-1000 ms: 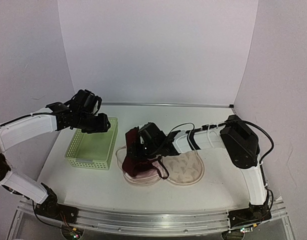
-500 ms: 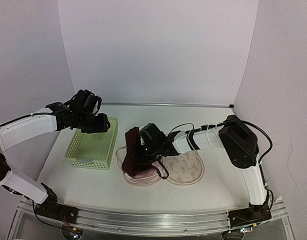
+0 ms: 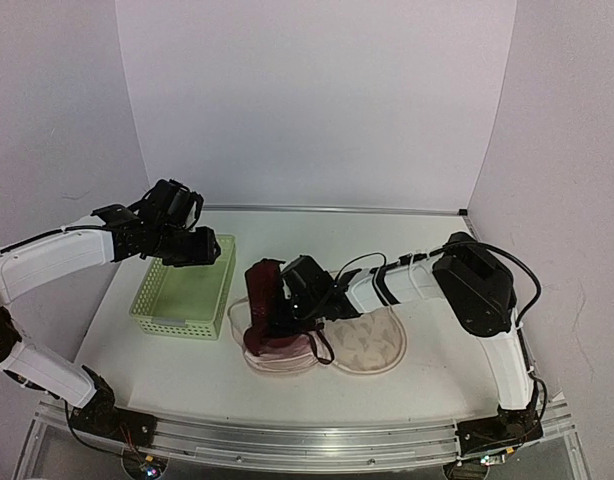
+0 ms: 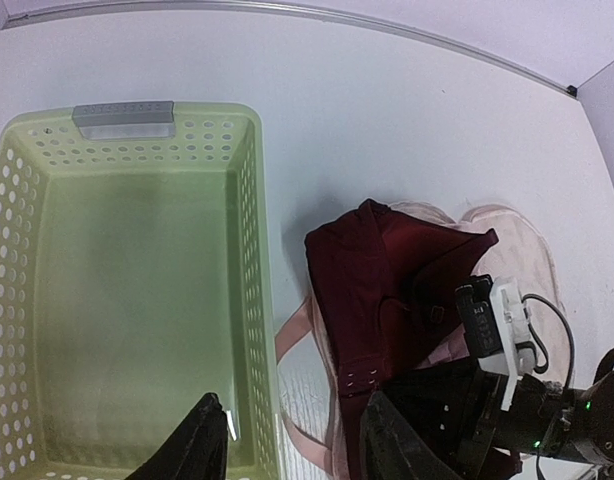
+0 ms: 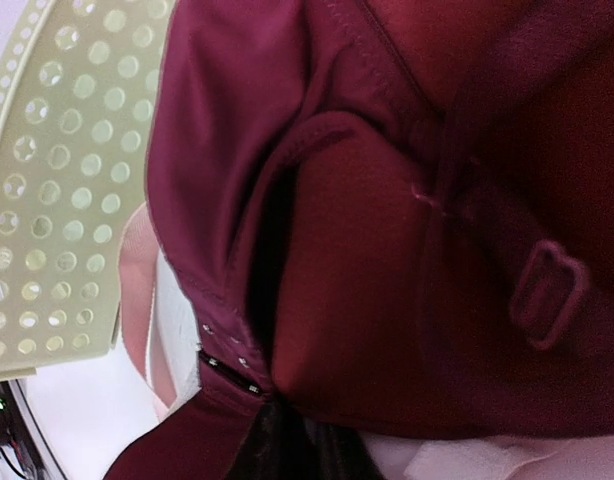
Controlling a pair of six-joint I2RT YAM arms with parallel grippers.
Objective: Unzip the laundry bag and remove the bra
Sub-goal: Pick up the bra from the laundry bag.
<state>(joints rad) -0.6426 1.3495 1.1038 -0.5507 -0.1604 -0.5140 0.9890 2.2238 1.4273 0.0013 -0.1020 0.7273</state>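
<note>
The cream laundry bag [image 3: 372,345] lies open on the table, its leaf-printed right lobe bare. A dark red bra [image 3: 259,300] is heaped on the left lobe, one part standing up. My right gripper [image 3: 279,320] reaches in from the right and is shut on the bra. In the right wrist view the bra [image 5: 387,250] fills the frame, and the gripper [image 5: 292,445] pinches its fabric beside the hook band. My left gripper [image 3: 192,250] hovers over the green basket, open with nothing between its fingers. From the left wrist, that gripper [image 4: 292,445] looks down on the bra [image 4: 372,270] and the bag [image 4: 522,235].
A light-green perforated basket [image 3: 227,290] stands left of the bag, nothing inside it; its wall [image 4: 249,250] runs close to the bag's pink edging [image 4: 297,330]. The basket [image 5: 57,150] also shows at the right wrist view's left edge. White walls enclose the table.
My right gripper has closed on the bra and shifted slightly down and left, bunching the fabric. The left arm has not moved.
</note>
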